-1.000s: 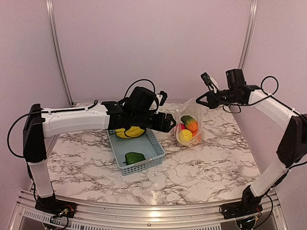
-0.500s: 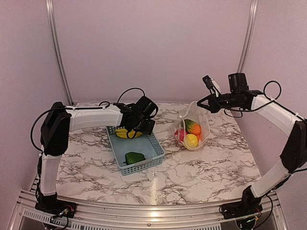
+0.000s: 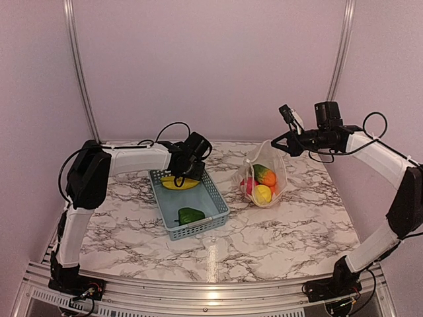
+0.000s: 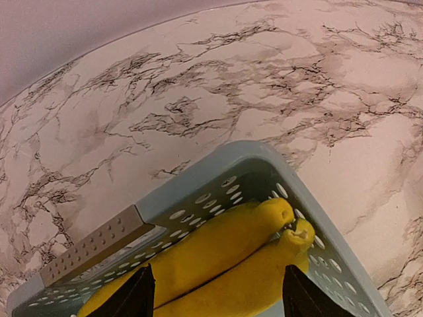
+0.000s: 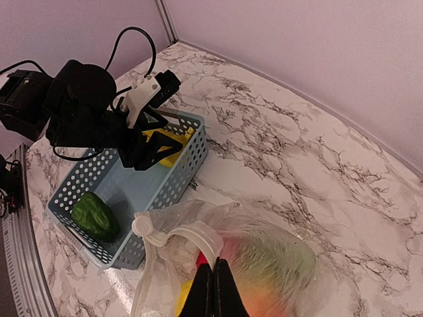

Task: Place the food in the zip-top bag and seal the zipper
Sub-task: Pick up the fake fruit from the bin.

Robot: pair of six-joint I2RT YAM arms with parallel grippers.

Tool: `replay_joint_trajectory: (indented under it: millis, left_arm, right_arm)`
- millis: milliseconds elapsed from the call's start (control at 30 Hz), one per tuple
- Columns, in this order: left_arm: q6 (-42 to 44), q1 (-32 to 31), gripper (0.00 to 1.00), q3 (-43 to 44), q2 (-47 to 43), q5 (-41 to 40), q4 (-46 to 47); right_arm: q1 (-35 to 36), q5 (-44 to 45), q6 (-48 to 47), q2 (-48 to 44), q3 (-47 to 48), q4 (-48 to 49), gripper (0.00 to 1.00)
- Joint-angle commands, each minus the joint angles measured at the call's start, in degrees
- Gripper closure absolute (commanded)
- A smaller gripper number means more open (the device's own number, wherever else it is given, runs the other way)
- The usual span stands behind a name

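Note:
Two yellow bananas (image 3: 178, 183) lie at the far end of the blue-grey basket (image 3: 218, 205), and a green piece (image 3: 190, 215) lies at its near end. My left gripper (image 3: 184, 173) is open over the bananas (image 4: 225, 264), one finger on each side. The clear zip-top bag (image 3: 264, 175) stands right of the basket, with orange, yellow, red and green food inside. My right gripper (image 3: 276, 144) is shut on the bag's mouth edge and holds it up. In the right wrist view the pale zipper (image 5: 198, 236) curls beside my right gripper (image 5: 213, 277).
The basket's perforated wall (image 4: 198, 178) wraps round the bananas on the far side. Marble table top lies around the basket and the bag. Purple walls stand close behind and at both sides, with metal rails in the corners.
My left arm has drawn back from the bag to the basket's far end and come down over the bananas. The basket has shifted slightly. The right gripper still holds the bag's mouth.

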Motion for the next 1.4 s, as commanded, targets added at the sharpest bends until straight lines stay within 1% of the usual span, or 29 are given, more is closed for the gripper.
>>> replay_joint_trajectory:
  millis: [0,167,267,333,433,600,633,700,767,900,1000,1100,1267,1367]
  left_arm:
    - [0.0,1.1,0.30,0.5,2.7,4.5,2.8]
    - [3.0,1.2,0.20,2.5,5.6,6.8,3.5]
    - [5.1,1.2,0.16,4.0,6.8,7.0,2.2]
    - [5.5,1.3,0.16,4.2,6.9,6.2,0.7]
    - [5.3,1.4,0.18,2.3,5.5,5.8,-0.4]
    - [2.5,1.6,0.19,-0.1,3.4,7.2,-5.5]
    - [2.2,1.7,0.19,-1.1,2.7,7.7,-5.6]
    - [1.9,1.7,0.25,-2.8,1.5,8.4,-5.1]
    - [1.7,1.7,0.32,-3.3,0.7,8.4,-5.2]
    - [0.3,1.6,0.40,-4.1,-2.8,8.9,-5.1]
    - [0.1,1.2,0.43,-5.8,-7.7,9.6,-2.6]
    - [1.4,0.1,0.44,-8.2,-13.4,11.1,2.5]
    - [4.4,-4.9,0.46,-12.3,-21.4,15.4,15.4]
    - [5.7,-8.6,0.46,-13.5,-23.6,21.5,23.2]
  right_arm:
    - [-0.1,-0.5,-0.9,-0.7,0.5,1.3,1.00]
    - [-0.1,-0.6,-0.8,-0.4,0.5,1.1,1.00]
    - [-0.1,-0.6,-0.8,-0.4,0.6,1.1,1.00]
    - [-0.1,-0.6,-0.7,-0.4,0.6,1.0,1.00]
    - [-0.1,-0.5,-0.7,-0.4,0.6,1.0,1.00]
    - [-0.1,-0.6,-0.8,-0.3,0.7,1.0,1.00]
    - [0.0,-0.6,-0.8,-0.2,0.6,1.1,1.00]
    - [0.2,-0.5,-0.9,0.0,0.6,1.0,1.00]
    - [0.4,-0.4,-0.9,0.2,0.8,1.0,1.00]
    - [0.6,-0.4,-0.8,0.2,1.0,0.7,1.00]
    - [0.7,-0.3,-0.6,0.0,1.4,0.3,1.00]
    - [0.8,-0.1,-0.4,0.1,2.6,-0.5,1.00]
    - [1.0,0.5,0.5,0.8,5.3,-1.6,1.00]
    - [1.5,0.5,0.8,2.0,7.4,-2.9,1.00]
